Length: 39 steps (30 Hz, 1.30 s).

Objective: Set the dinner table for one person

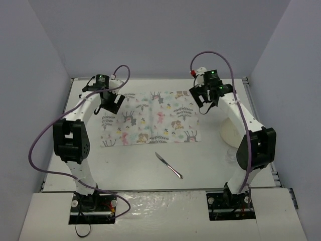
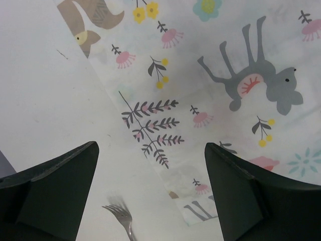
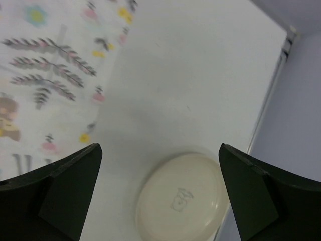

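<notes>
The dinner table (image 1: pixel 135 170) fills the floor of the walled cell, with thin metal edging along its right side. At its far-left corner the left gripper (image 1: pixel 113 104) hangs over the left end of the printed cloth mat (image 1: pixel 150 118). Its fingers are spread wide and released, with only cloth, tabletop and a fork showing between them. The left wrist view shows the fork (image 2: pixel 122 217) lying on bare table just off the mat's left edge, its tines toward the far edge. From above, the left arm hides this fork.

The mat lies flat toward the far edge, roughly centred between the left and right edges. A table knife (image 1: pixel 168 165) lies alone on bare surface between the mat and the near edge, set at a diagonal and well apart from the mat.

The right gripper (image 1: pixel 203 105) hovers just off the mat's far-right corner, its fingers likewise parted and released. A cream plate (image 1: pixel 228 133) sits near the right edge, just beside the mat. From above, the right arm crosses over it and hides part of its rim. In the right wrist view it lies clear between the fingers.
</notes>
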Tool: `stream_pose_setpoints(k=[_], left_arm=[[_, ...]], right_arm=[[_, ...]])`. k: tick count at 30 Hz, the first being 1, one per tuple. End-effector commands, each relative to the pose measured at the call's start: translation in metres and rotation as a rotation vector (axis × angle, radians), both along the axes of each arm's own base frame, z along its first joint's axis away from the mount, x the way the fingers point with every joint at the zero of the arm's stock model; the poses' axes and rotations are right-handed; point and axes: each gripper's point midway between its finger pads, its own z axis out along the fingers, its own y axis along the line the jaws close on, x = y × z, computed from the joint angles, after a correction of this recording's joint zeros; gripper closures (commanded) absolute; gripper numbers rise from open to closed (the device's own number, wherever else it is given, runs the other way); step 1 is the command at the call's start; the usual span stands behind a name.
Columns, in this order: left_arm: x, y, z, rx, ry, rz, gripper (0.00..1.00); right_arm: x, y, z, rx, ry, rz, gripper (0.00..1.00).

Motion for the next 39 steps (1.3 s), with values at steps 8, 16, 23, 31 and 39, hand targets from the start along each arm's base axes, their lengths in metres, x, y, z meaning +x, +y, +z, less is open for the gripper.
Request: stream_pose_setpoints(k=[8,16,23,31,39], left_arm=[[-0.01,0.001,-0.01,0.003,0.054,-0.035,0.24],[-0.013,-0.001,-0.054,0.023,0.204,-0.067,0.39],[-0.017,0.014,-0.086,0.108,0.331,-0.076,0.54],[-0.009,0.027,-0.086,0.146,0.318,-0.056,0.58],[-0.007,0.035,-0.076,0.173,0.283,-0.049,0.45]], right_arm=[[-0.072,-0.148,-0.058,0.04,0.199,-0.343,0.11],[-0.103,-0.196,-0.065,0.01,0.227,-0.458,0.1],[-0.125,-0.223,-0.076,0.033,0.261,-0.495,0.12],[-0.14,-0.241,-0.084,0.016,0.293,-0.52,0.12],[-0.15,-0.241,-0.116,0.076,0.38,-0.514,0.18]])
